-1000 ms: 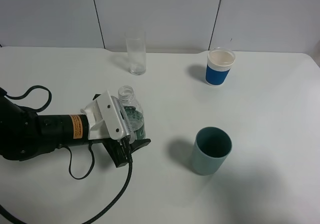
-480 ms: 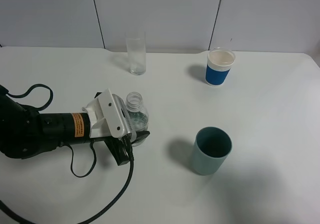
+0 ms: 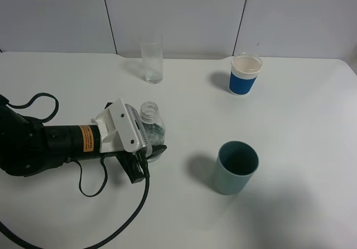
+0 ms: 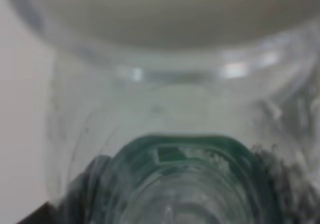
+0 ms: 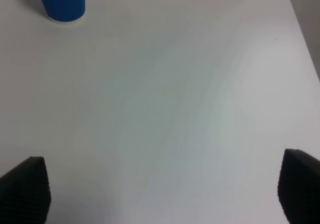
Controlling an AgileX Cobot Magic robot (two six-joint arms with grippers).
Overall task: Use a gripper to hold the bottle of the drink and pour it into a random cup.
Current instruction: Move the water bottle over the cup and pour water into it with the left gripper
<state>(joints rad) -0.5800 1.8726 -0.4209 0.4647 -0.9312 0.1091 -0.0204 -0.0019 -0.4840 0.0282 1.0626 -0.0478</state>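
Observation:
My left gripper (image 3: 146, 144), with white jaw plates and an orange label, is shut on the bottle (image 3: 150, 125) at the left front of the table. The bottle is small and clear with a dark green label and an open neck, and it stands roughly upright. In the left wrist view the bottle (image 4: 185, 134) fills the frame, blurred. The clear glass cup (image 3: 151, 59) stands at the back, well beyond the bottle. My right gripper (image 5: 160, 191) is open and empty over bare table. It does not show in the exterior view.
A blue cup with a white rim (image 3: 246, 74) stands at the back right and also shows in the right wrist view (image 5: 61, 1). A teal plastic cup (image 3: 236, 167) stands at the front, right of the bottle. A black cable (image 3: 111, 235) loops under the left arm.
A second ago the bottle's neck was further back and left. The left gripper has shifted it slightly right and toward the front. Over the last half second it has barely moved.

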